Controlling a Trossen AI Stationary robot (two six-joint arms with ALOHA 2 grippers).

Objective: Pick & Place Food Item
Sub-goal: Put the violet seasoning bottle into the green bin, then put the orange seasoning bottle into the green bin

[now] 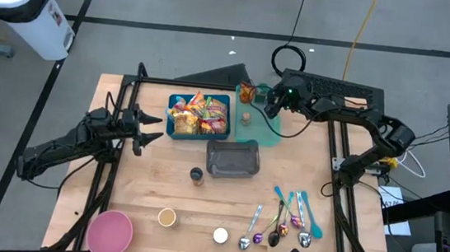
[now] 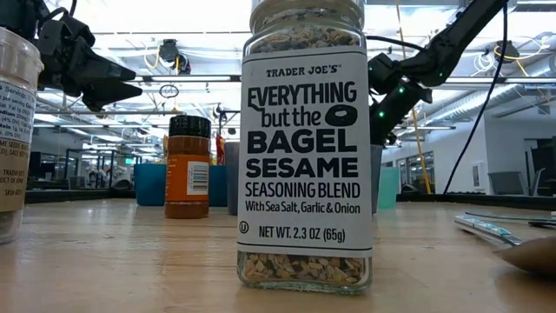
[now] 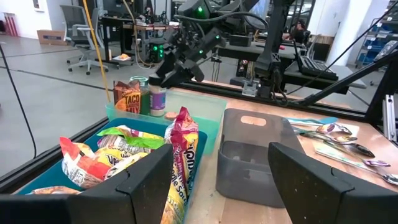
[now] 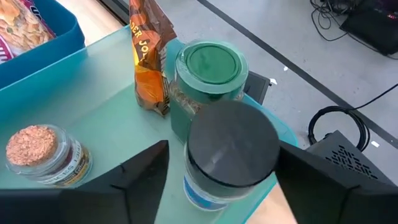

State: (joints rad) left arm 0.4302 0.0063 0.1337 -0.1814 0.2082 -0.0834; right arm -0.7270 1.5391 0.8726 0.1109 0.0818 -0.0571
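So the food here is mostly the pile of snack packets (image 1: 200,114) sitting in the blue bin (image 1: 172,127) at the back middle of the table, and nothing's got hold of any of them. Right beside it is a teal tray (image 1: 269,137) with a few jars and a pouch: a black-lidded jar (image 4: 231,149), a green-lidded jar (image 4: 210,70), a cork-topped jar (image 4: 46,151) and an orange pouch (image 4: 149,59). The right gripper (image 1: 271,103) is hovering over the back end of that tray, fingers spread wide on either side of the black-lidded jar but not touching it as far as I can see. The left gripper (image 1: 152,129) is just left of the blue bin, fingers open too, holding nothing. In front of the bin there's a grey container (image 1: 233,158), empty-looking. Closer to the front edge: a pink bowl (image 1: 109,232), a small dark jar (image 1: 196,175), and a bunch of spoons (image 1: 282,224). The low view is partly blocked by a bagel seasoning jar (image 2: 305,148).
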